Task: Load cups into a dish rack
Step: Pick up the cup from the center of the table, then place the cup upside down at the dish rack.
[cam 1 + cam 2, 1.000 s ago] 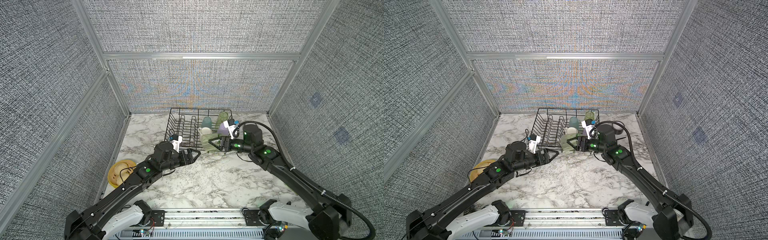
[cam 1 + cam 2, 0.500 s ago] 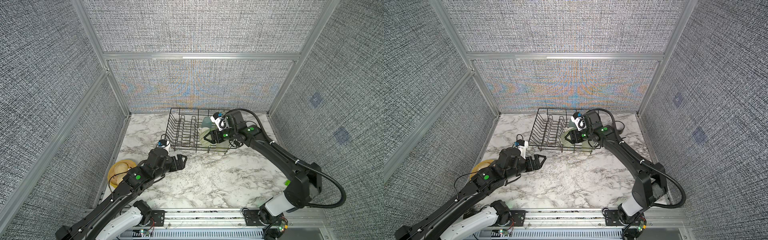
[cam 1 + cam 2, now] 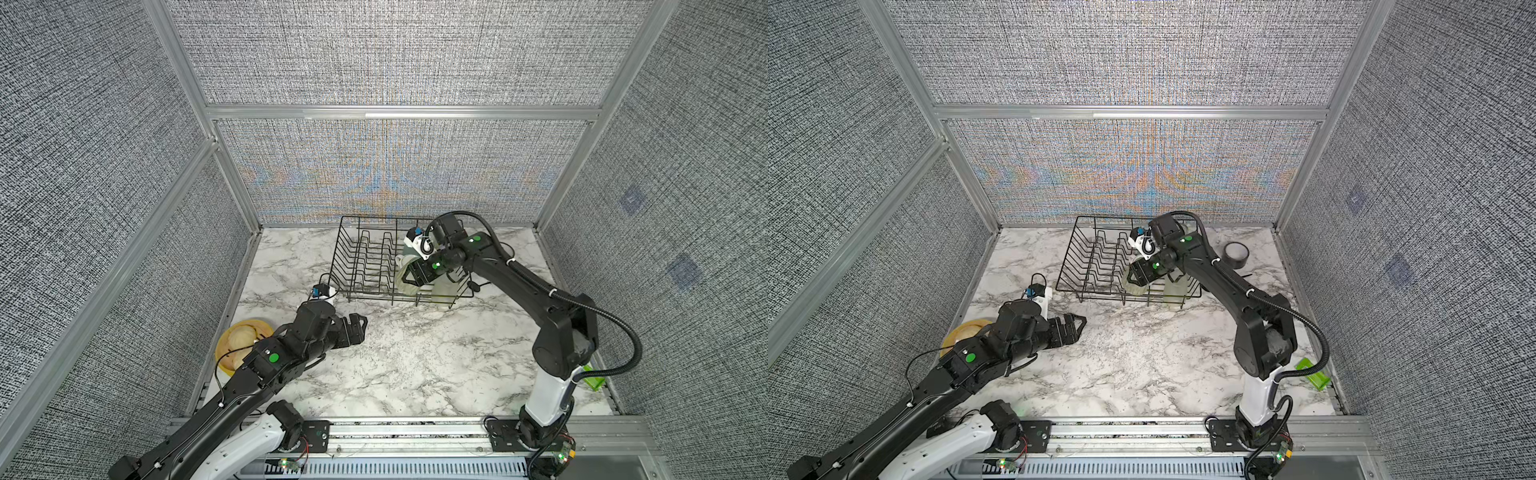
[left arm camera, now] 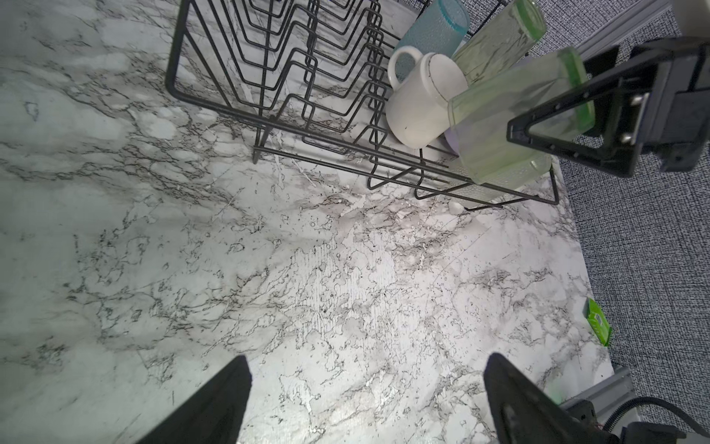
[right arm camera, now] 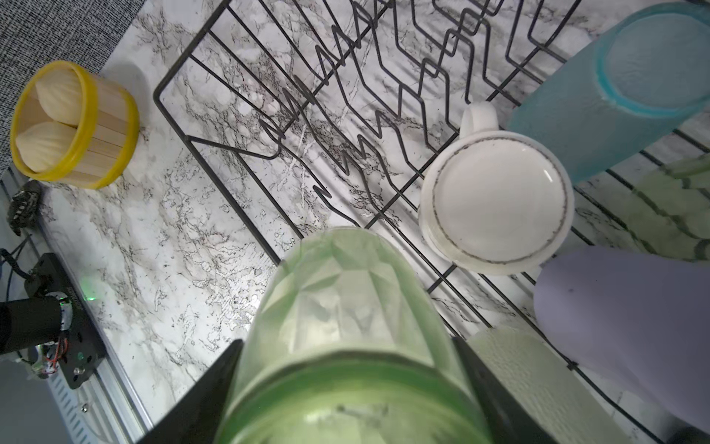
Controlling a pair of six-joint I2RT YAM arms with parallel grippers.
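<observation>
The right end effector [image 5: 345,342] pinches a faceted green tumbler [image 5: 338,292] by its banded end, one finger pressed on each side. The tumbler's long axis runs straight out from the fingers and tilts down towards the near rail of the dish rack [image 3: 361,266]. In the right wrist view its far end covers that rail, just beside the white mug [image 5: 495,203], which stands base-up. The lilac cup [image 5: 622,326] and the teal cup [image 5: 614,96] stand further along the same end of the rack. I cannot tell whether the tumbler touches the wire, nor which of its ends is the mouth. The coming move seems to turn on this: the free slot lies directly ahead of and below the held cup, between the mug and the plate prongs. A short push along the cup's own axis should seat it, with the mug close enough to be nudged. The left end effector [image 3: 356,328] is spread wide and empty over the bare marble surface [image 4: 345,269], well apart from the rack. The right arm is therefore the nearer one.
</observation>
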